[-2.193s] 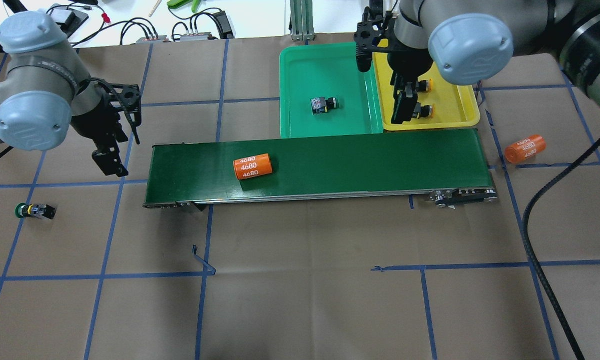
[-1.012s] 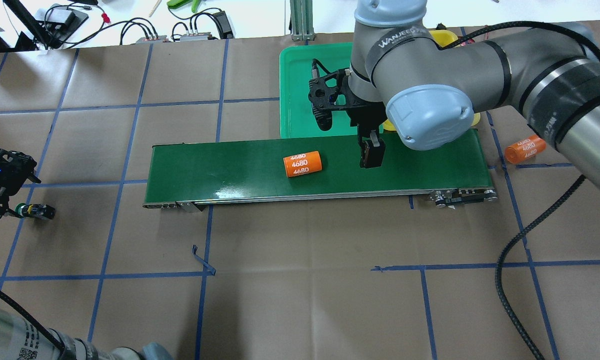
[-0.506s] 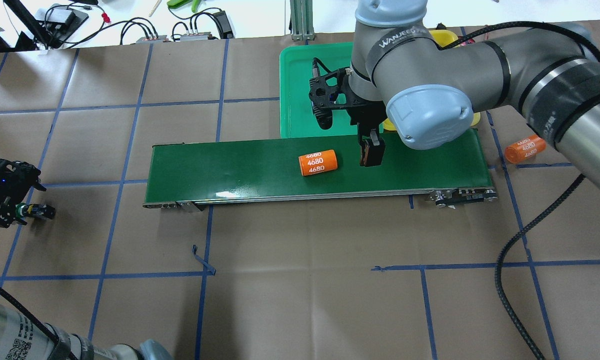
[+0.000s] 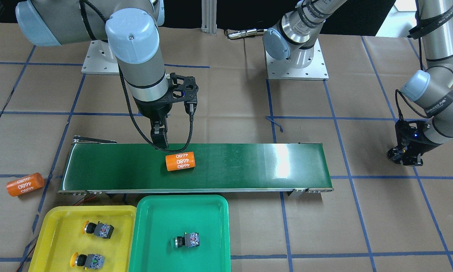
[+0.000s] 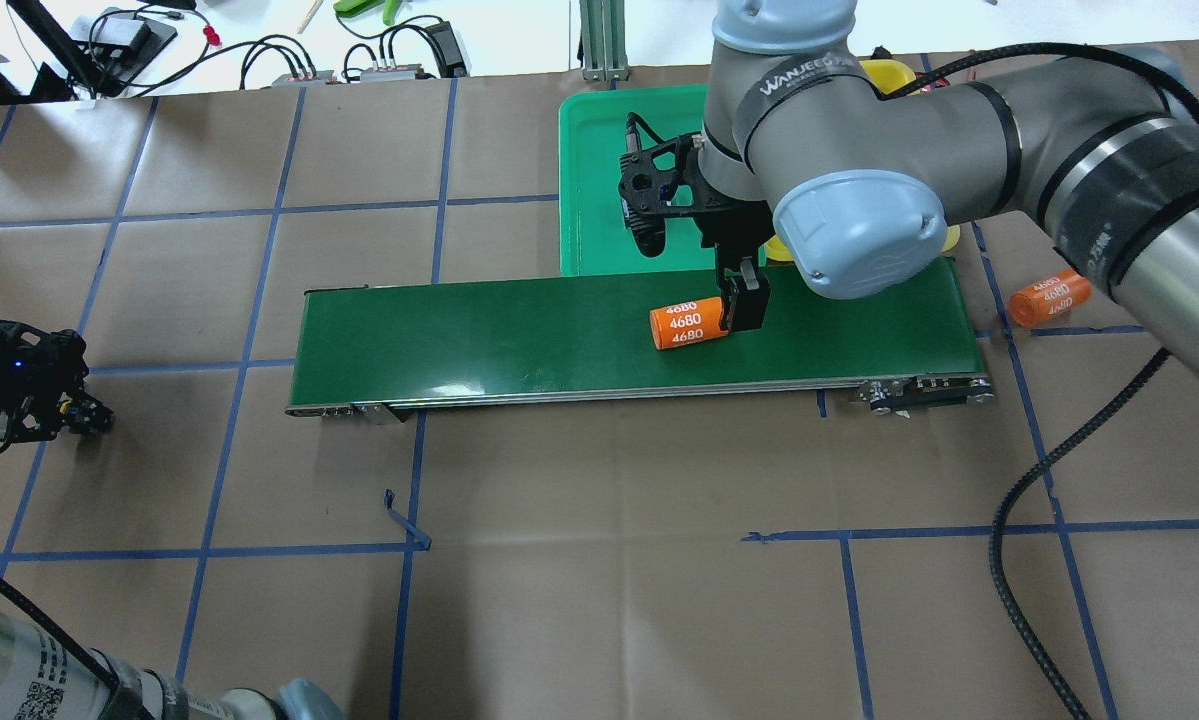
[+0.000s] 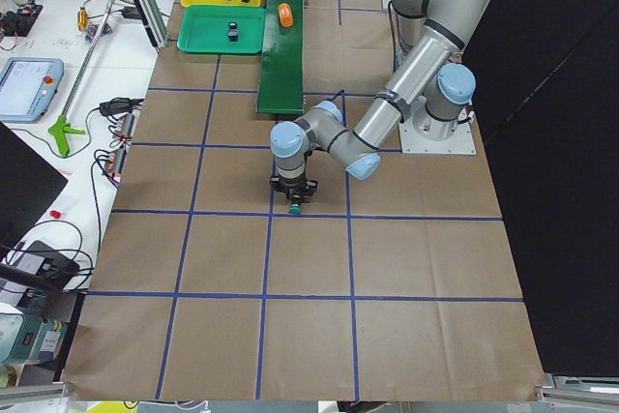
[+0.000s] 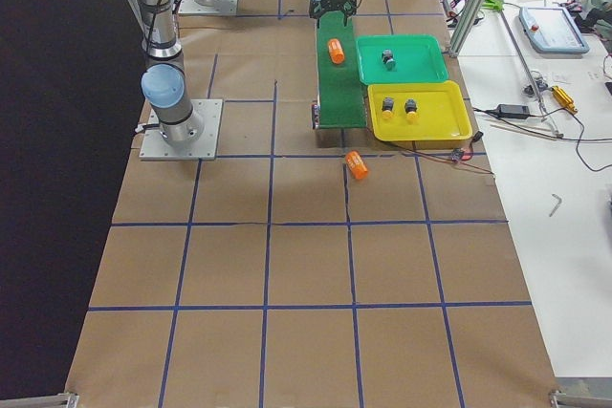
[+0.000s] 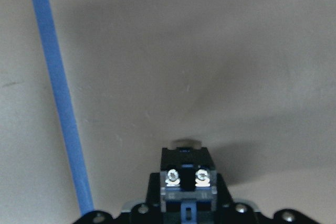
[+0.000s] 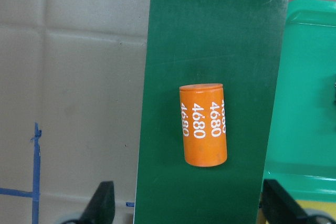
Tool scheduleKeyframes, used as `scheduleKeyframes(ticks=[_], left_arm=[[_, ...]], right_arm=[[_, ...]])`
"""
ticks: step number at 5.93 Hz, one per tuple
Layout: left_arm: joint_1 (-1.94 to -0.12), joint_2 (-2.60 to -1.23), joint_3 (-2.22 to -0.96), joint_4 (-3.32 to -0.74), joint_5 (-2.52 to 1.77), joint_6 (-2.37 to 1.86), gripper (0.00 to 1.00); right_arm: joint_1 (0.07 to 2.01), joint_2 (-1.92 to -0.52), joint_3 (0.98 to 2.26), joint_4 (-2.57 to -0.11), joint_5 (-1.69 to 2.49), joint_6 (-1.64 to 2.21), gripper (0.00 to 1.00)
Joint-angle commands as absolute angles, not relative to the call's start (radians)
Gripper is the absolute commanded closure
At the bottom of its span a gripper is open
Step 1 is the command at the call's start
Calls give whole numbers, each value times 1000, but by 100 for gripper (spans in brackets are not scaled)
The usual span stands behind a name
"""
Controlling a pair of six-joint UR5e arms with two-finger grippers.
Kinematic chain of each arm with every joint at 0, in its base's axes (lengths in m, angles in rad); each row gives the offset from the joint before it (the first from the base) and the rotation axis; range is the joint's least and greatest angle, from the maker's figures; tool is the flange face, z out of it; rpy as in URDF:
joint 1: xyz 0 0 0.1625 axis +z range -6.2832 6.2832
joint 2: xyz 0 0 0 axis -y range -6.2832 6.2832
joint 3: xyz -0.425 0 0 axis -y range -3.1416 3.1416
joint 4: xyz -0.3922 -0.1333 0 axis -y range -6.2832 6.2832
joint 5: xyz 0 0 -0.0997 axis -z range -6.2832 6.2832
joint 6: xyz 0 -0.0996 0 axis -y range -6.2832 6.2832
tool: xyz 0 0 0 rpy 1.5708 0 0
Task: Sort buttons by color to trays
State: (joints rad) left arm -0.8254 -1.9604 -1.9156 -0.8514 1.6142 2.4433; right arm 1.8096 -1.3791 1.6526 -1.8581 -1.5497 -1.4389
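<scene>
**L arm down on the stray button, R arm over the belt**

We see the left gripper (image 4: 407, 159) low over the brown table paper. In the overhead view it's at the far left edge, well apart from the belt & trays. Right under it sits the green-capped button (image 6: 295, 207), on the paper beside a blue tape line. In the L wrist view its black body w/ two screw terminals sits bottom centre, tight against the gripper's base. The fingers don't show clearly there, so we can't tell how wide the pincer is or whether it has the button.

The right gripper (image 5: 745, 306) hangs over the conveyor belt (image 4: 249, 166), pincer spread wide. In the R wrist view its fingers (image 9: 103, 203) stand about as far apart as the belt is wide, holding nothing. An orange cylinder (image 5: 687, 323) marked "4680" lies on its side on the belt just beside that gripper. They don't touch.

Beyond the belt's far edge (overhead view) the green tray (image 4: 154, 219) & yellow tray (image 4: 60, 245) sit side by side, rims touching. Two yellow-capped buttons (image 4: 98, 229) lie in the yellow tray. One dark-capped button (image 4: 187, 240) lies in the green tray, cap colour hard to read. A second orange cylinder (image 5: 1049, 297) lies on the paper off the belt's right end.
</scene>
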Motion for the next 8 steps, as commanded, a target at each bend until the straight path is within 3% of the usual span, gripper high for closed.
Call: scheduleKeyframes(ticks=[1, 5, 8], left_arm=[[-875, -1870, -1896, -976, 1577, 2334, 100], [-1202, -1802, -1775, -1238, 1560, 1860, 100], [-1414, -1841, -1798, -1179, 1534, 1633, 100]], right_arm=[[1806, -1379, 1652, -1859, -1549, -1437, 0], [1802, -1379, 1647, -1862, -1551, -1437, 0], [1804, -1381, 1652, -1862, -1554, -1434, 0]])
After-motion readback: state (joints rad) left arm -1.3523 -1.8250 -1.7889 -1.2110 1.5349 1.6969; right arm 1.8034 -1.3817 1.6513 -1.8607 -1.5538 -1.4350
